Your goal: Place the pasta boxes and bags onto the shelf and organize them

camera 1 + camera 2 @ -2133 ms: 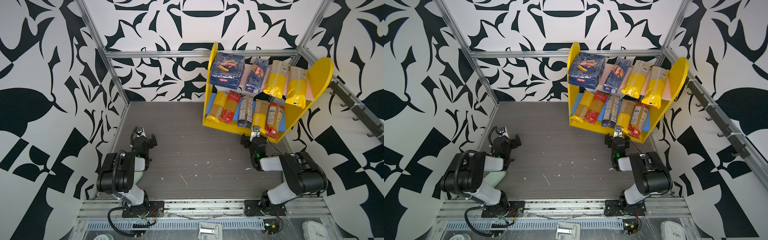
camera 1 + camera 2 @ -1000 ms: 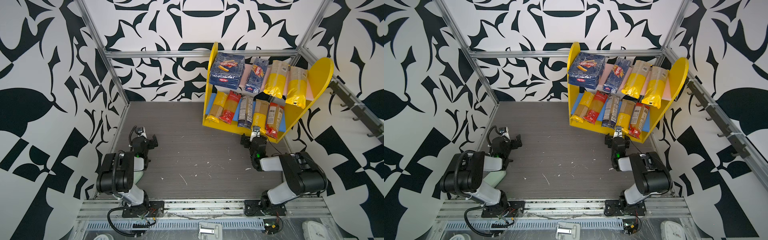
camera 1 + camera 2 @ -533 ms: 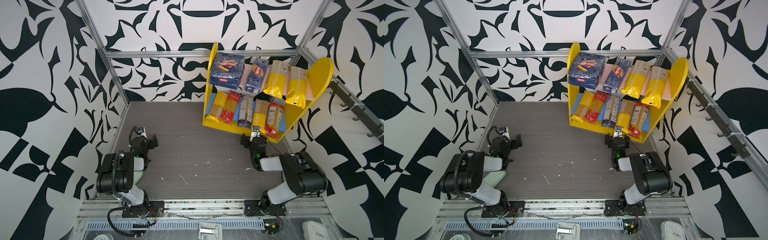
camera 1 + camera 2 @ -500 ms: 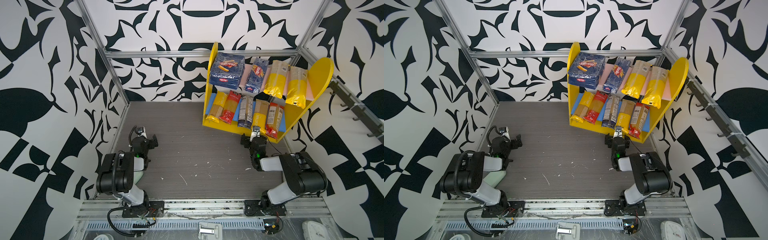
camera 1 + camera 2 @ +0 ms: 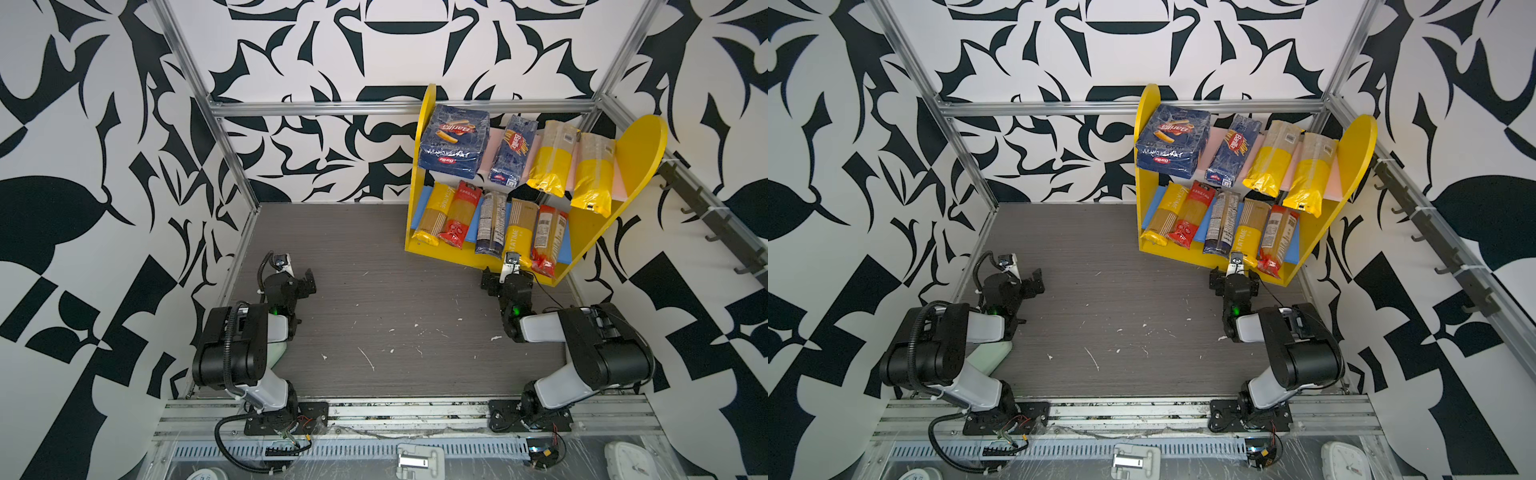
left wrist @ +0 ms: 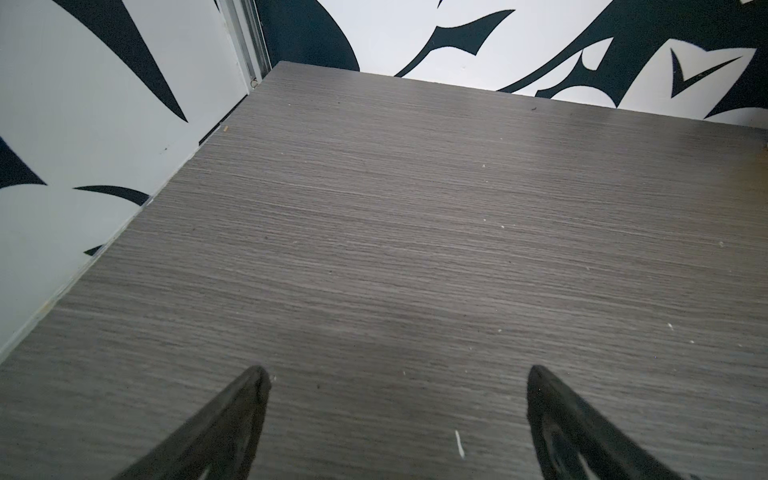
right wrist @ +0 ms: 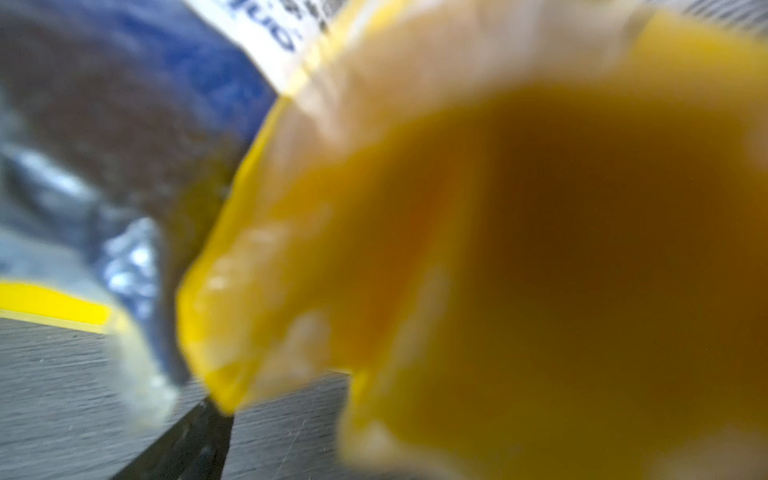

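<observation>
A dark grey wood-grain table (image 5: 386,291), flecked with pale crumbs, is boxed in by walls (image 5: 124,166) of bold black-and-white pattern.

The left gripper (image 6: 399,374) has its jaws spread wide with nothing between them, the tips low over bare table close to the side wall. In both top views it sits at the near left, well apart from the shelf (image 5: 636,153), with its arm folded up behind it.

The right gripper (image 5: 507,276) also has its jaws wide apart, clamped on nothing. It faces the shelf's front edge, right at the near tip of the yellow-ended bag (image 5: 517,228) lying on the blue lower board (image 5: 471,230). In the right wrist view that bag's yellow end fills most of the picture, out of focus, with one dark finger (image 7: 187,440) below it. Whether anything touches the bag cannot be told.

Flanking that bag on the lower board are the dark blue-black bag (image 5: 490,224) and a red bag (image 5: 548,239). Beyond the dark one lie a second red bag (image 5: 459,214) and another yellow bag (image 5: 434,214), this last against the side panel.

On the pink upper board (image 5: 491,145) lie the wide rigatoni box (image 5: 453,141), the narrow spaghetti box (image 5: 511,151) and two upper yellow bags (image 5: 550,160), whose ends overhang the front.

The shelf stands in the far right corner, slanted to the back wall
</observation>
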Robot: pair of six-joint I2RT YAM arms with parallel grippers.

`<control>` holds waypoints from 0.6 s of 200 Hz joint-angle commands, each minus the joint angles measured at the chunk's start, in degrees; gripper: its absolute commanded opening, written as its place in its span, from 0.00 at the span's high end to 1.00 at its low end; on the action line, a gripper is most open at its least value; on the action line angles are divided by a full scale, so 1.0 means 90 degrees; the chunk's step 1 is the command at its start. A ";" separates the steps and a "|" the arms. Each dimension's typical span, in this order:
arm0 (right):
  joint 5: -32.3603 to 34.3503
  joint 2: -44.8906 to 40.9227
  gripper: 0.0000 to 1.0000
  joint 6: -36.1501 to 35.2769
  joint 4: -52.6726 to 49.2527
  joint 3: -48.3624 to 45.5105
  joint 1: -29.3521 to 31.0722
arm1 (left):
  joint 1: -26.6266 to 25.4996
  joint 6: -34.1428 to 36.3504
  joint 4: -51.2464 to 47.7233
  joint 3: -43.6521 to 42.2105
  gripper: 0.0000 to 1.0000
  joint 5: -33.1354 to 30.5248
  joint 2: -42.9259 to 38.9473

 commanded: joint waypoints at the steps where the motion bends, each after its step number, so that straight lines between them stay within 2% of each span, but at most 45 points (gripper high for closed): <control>1: -0.0166 0.0051 0.00 -0.0081 -0.0017 -0.0043 -0.0014 | 0.0030 -0.0016 0.0105 0.0042 0.01 0.0040 -0.0113; 120: -0.0196 0.0020 0.00 -0.0110 -0.0075 -0.0031 -0.0011 | 0.0024 -0.0016 0.0105 0.0042 0.01 0.0040 -0.0123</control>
